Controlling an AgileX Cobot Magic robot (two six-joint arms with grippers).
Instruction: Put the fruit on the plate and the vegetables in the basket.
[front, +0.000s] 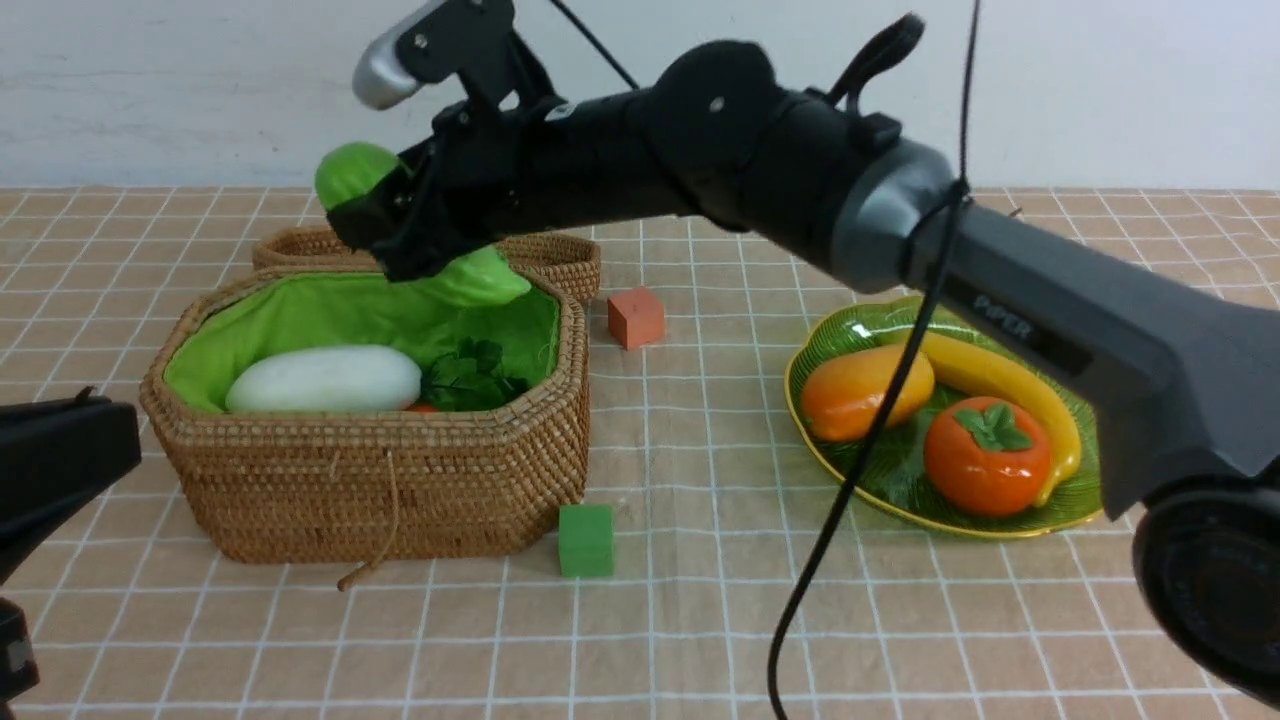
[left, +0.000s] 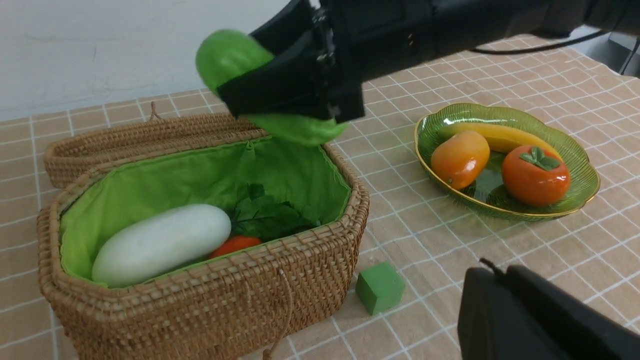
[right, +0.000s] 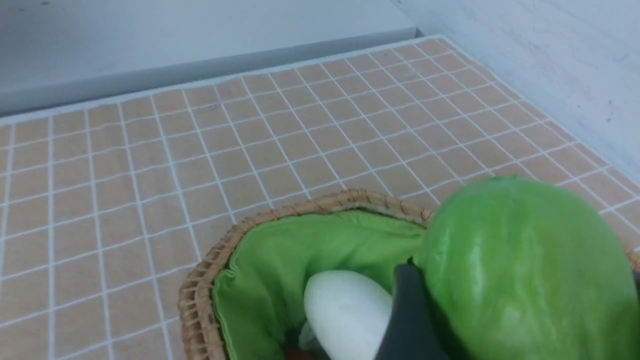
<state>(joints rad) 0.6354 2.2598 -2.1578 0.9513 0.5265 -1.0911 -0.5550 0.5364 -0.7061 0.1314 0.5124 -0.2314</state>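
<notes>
My right gripper is opening around the pale green gourd, which hangs tilted over the back of the open basket. In the basket lie the white radish and the carrot with its green leaves. The green plate holds the mango, the persimmon and the banana. My left gripper is shut and holds nothing, high above the table at the near left.
An orange foam cube sits between basket and plate. A green foam cube lies by the basket's near right corner. The wicker lid lies open behind the basket. A black cable hangs from my right arm.
</notes>
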